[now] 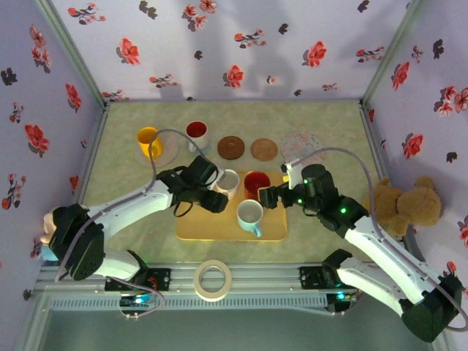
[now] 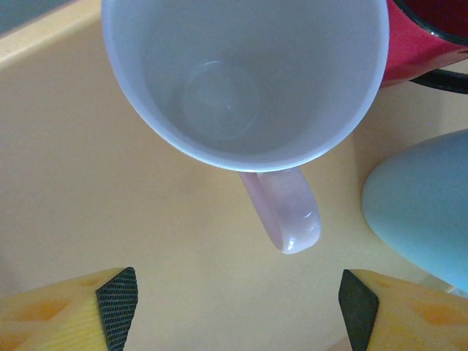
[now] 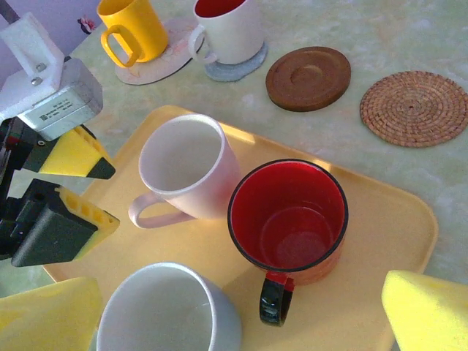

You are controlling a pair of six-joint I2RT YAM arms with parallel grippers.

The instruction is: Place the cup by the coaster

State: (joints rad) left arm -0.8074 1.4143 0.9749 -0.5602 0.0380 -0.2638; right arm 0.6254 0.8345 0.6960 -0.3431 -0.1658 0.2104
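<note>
The left claw (image 2: pixel 238 307) has yellow fingers (image 2: pixel 51 314) with black cross-hatched pads (image 2: pixel 117 303). Ahead of it, a white mug (image 2: pixel 241 73) with a pale pink handle stands on a plain yellow tray (image 2: pixel 110 197). To the claw's right are a red mug (image 2: pixel 424 36), black at rim and handle, and a pale blue mug (image 2: pixel 424 212). Beyond the yellow-fingered right claw (image 3: pixel 238 314), a dark brown coaster (image 3: pixel 308 77) and a tan woven coaster (image 3: pixel 414 107) lie on the mottled pale green table (image 3: pixel 380 36).

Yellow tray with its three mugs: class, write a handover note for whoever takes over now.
Left pincer: open, short of the pink handle of the white ceramic mug, not gripping.
Right pincer: open, by the red mug.
Both mugs and a pale blue mug stand on the yellow plastic tray.
Done: yellow mug and red-lined cup sit on coasters.
To do: three tray mugs; brown wooden coaster, woven coaster and patterned coaster are free.
</note>
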